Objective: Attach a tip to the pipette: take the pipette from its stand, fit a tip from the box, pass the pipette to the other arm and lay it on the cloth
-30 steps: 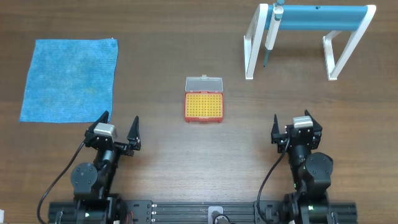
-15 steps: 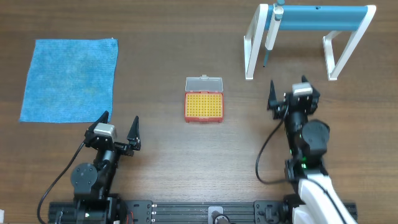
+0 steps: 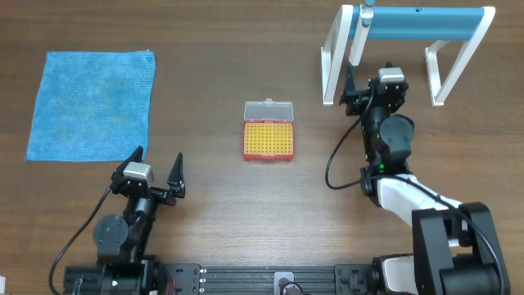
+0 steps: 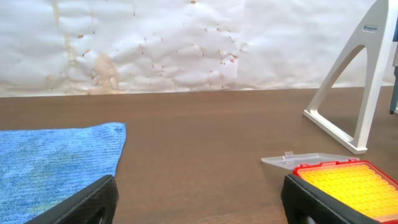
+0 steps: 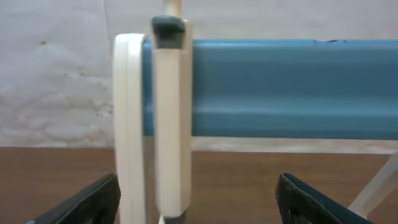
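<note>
**At the stand: right claw open, pipette not yet gripped**

Nearest the arm bases, at seven o'clock on the brown wooden table (image 3: 213,213), the left claw (image 3: 159,153) rests with its fingers spread and nothing between them. At the table's centre sits the red tip box with its yellow rack (image 3: 268,141), its clear lid open. The flat blue woven cloth (image 3: 92,105) lies at ten o'clock, well apart from the box.

Farther out, at one o'clock, the right claw (image 5: 202,199) hangs wide apart before the white-legged stand with the blue crossbar (image 3: 422,23). The slim white pipette with the dark cap (image 5: 171,124) hangs upright at the bar's end, just beside a white leg, untouched.

The grasp looks like the step in hand. The pipette sits nearer one finger than the other. Closing from this position could shove it against the leg or trap the leg too. A lift might then drag the stand or knock the pipette off its hook.
</note>
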Motion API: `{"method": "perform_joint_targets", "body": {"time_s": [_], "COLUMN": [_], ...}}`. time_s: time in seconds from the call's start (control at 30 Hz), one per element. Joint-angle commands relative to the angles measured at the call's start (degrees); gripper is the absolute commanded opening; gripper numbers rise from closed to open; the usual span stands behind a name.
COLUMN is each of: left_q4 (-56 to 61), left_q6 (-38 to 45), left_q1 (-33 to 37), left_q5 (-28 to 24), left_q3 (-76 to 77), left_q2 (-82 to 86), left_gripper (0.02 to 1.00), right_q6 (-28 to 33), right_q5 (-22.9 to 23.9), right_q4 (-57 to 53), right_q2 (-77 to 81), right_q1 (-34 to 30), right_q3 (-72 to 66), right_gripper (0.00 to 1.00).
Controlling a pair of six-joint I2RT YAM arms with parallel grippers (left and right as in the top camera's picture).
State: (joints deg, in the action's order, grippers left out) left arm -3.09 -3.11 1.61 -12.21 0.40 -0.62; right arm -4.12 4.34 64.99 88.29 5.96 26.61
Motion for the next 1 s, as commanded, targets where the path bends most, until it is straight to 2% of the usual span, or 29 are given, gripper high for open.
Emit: {"method": "perform_joint_targets", "body": {"time_s": [0.03, 1.0], "left_q4": [-0.4, -0.4], "left_q6": [0.1, 0.1], "left_q1": [-0.1, -0.1], "left_q5": [0.0, 0.0], "left_q3": [-0.1, -0.1], "left_q2": [0.4, 0.4], "left_gripper": [0.847, 0.849], "right_q6": [-1.7, -1.2], "right_q5": [5.4, 5.4], "right_q4": [0.5, -1.6], "right_q2": [3.0, 11.9], "right_q1": [0.3, 1.4], "right_q3": [3.7, 11.8], "right_gripper": [0.812, 0.814]}}
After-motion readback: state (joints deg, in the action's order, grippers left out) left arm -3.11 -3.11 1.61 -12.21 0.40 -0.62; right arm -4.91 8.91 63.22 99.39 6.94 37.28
